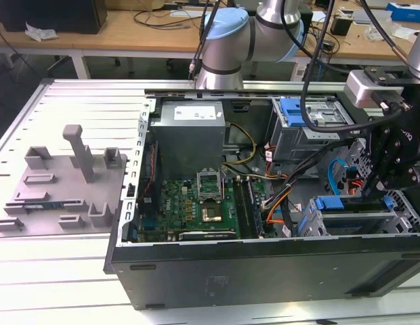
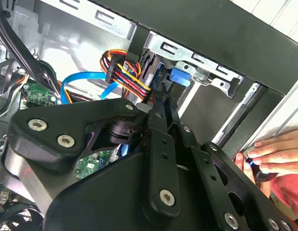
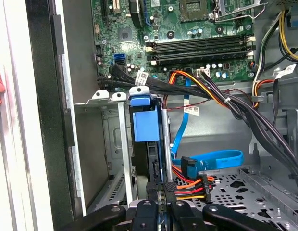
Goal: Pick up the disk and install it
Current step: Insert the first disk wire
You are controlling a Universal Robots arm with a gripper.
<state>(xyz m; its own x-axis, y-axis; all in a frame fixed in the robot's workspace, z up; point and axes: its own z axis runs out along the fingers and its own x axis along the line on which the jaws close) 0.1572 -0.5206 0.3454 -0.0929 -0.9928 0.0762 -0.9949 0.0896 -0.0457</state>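
Note:
The disk [image 3: 143,122] stands on edge in a slot of the metal drive bay [image 3: 115,144] at the case's front corner, its bright blue bracket tab uppermost. In both wrist views my gripper [image 3: 161,195] is shut on the disk's dark edge, its two thin fingers [image 2: 158,113] close together and running toward the blue tab [image 2: 180,77]. In the exterior view the black gripper [image 1: 383,186] hangs over the bay at the case's right end, beside the blue bracket [image 1: 337,202].
A person's hands hold a small dark thing beyond the case's outer edge. Orange-red power cables [image 3: 197,185] and a blue data cable [image 3: 211,159] lie beside the slot. Motherboard [image 1: 196,206], grey power supply [image 1: 190,128], another blue-bracketed drive [image 1: 311,112], grey fixture [image 1: 61,183].

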